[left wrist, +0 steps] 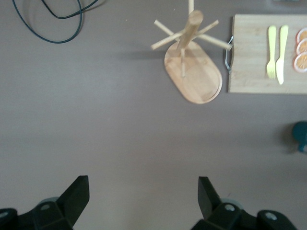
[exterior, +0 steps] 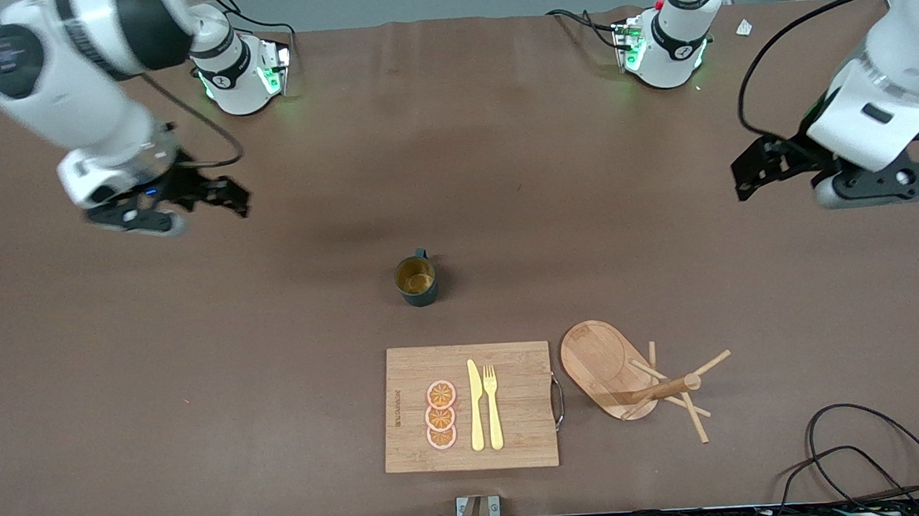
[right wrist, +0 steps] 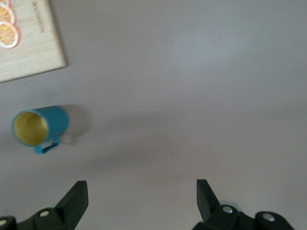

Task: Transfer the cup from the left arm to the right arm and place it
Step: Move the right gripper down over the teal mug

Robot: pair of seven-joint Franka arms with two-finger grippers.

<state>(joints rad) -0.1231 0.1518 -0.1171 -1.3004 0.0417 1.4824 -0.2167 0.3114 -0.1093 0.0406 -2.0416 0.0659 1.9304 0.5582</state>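
My left gripper [exterior: 746,174] hangs over bare table [exterior: 198,366] at the left arm's end, fingers [left wrist: 76,194] spread wide and holding nothing; my right gripper [exterior: 224,195] hangs over the right arm's end, fingers [right wrist: 76,196] likewise spread and unloaded. The cup [exterior: 417,280] stands upright mid-table, well apart from both grippers. In the front view the board [exterior: 516,436] with slices [exterior: 441,415], knife [exterior: 476,405] and fork [exterior: 492,406] lies at 6 o'clock from it, the rack [exterior: 631,379] at 4 o'clock.

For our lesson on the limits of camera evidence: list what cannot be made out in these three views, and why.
- Cup: left wrist view cuts it off at the edge.
- Lettering on the cutting board: too small to read.
- Right gripper: blurred in the front view.
- Left gripper: fingertips only in its wrist view.
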